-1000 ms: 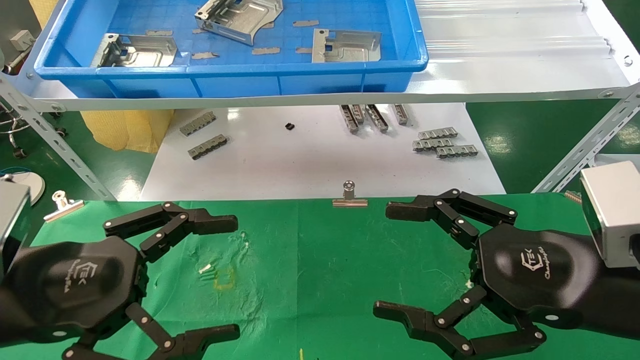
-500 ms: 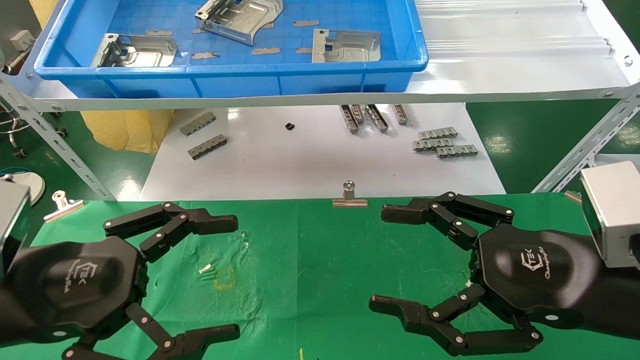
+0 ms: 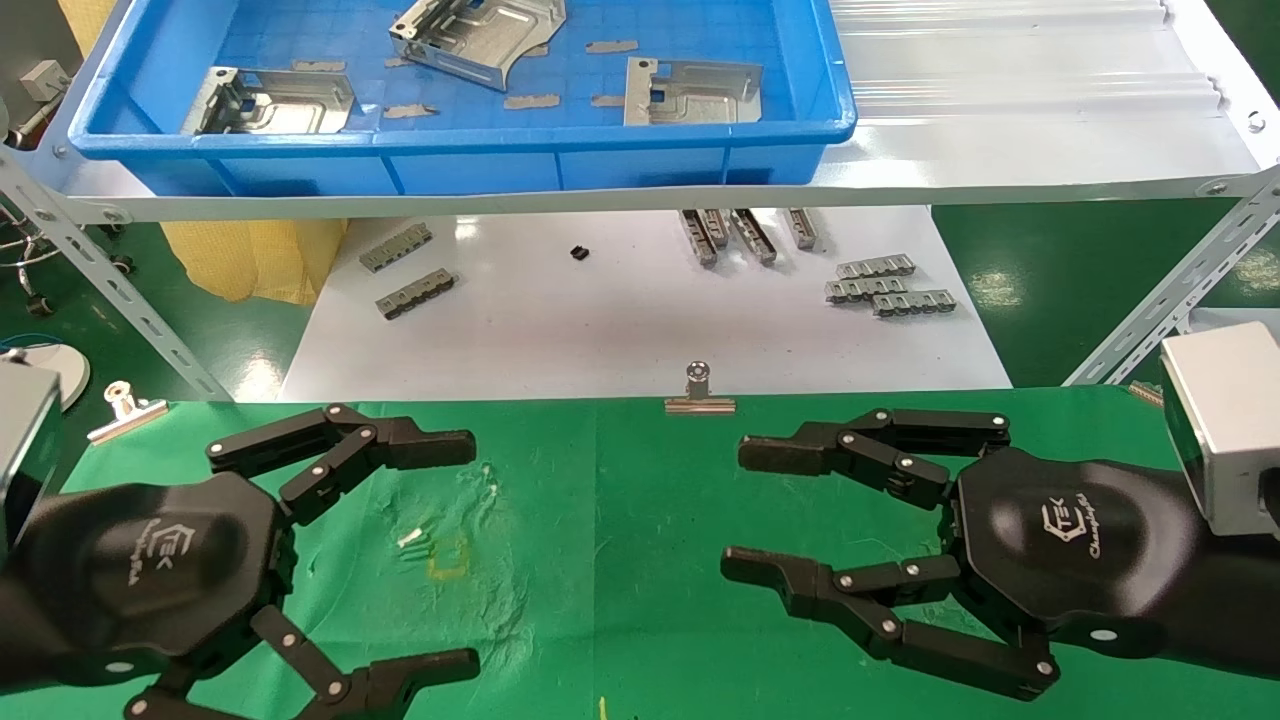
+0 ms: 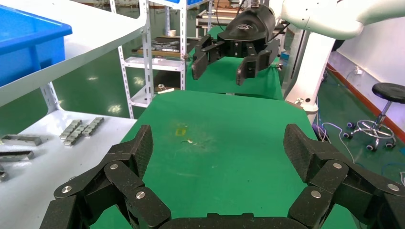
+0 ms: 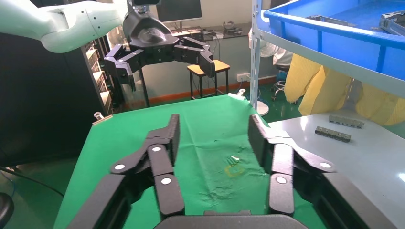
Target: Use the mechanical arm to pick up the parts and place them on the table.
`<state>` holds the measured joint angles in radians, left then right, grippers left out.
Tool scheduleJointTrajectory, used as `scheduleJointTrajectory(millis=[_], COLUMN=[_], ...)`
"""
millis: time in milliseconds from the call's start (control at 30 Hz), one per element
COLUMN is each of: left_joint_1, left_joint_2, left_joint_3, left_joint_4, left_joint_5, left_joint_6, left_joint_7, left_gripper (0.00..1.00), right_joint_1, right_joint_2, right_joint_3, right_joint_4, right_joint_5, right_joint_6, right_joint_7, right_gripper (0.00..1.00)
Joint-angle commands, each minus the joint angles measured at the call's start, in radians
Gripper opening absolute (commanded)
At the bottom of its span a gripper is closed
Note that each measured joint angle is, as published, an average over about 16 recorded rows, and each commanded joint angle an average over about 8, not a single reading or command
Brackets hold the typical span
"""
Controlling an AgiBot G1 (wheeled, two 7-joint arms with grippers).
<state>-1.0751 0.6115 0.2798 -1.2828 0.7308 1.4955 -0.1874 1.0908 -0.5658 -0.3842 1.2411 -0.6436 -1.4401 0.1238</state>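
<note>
Left pincer (image 3: 460,550) hangs over the green tabletop (image 3: 620,520), spread wide, holding nothing. Right of it, the right pincer (image 3: 735,510) hangs over the same cloth, fingers partly apart, gap narrower, also holding nothing. The parts (image 3: 690,90) sit in the blue bin (image 3: 450,160) on the shelf beyond the tabletop.

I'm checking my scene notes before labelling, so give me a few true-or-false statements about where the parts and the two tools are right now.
1. Three parts lie in the blue bin. True.
2. The right tool holds a part. False: it is empty, over the table.
3. The left tool is open. True.
4. A part lies on the green table. False: none is there.
5. A binder clip sits at the table's far edge. True.
</note>
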Motion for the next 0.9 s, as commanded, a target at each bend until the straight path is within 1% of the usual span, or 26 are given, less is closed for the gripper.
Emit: scheduleJointTrajectory(millis=[33, 900], left_joint_1=[0.0, -0.002], left_joint_2=[0.0, 0.001], left_joint_3=[0.0, -0.001], left_joint_4=[0.0, 0.0], left_joint_5=[0.0, 0.001], left_joint_6=[0.0, 0.0], left_joint_7=[0.0, 0.002], left_gripper=[1.0, 1.0], right_joint_1=[0.0, 0.0], right_joint_2=[0.0, 0.0], right_joint_3=[0.0, 0.0], right_joint_4=[0.0, 0.0], right_joint_5=[0.0, 0.0], right_joint_6=[0.0, 0.0], right_joint_7=[0.0, 0.0], right_gripper=[0.0, 0.0])
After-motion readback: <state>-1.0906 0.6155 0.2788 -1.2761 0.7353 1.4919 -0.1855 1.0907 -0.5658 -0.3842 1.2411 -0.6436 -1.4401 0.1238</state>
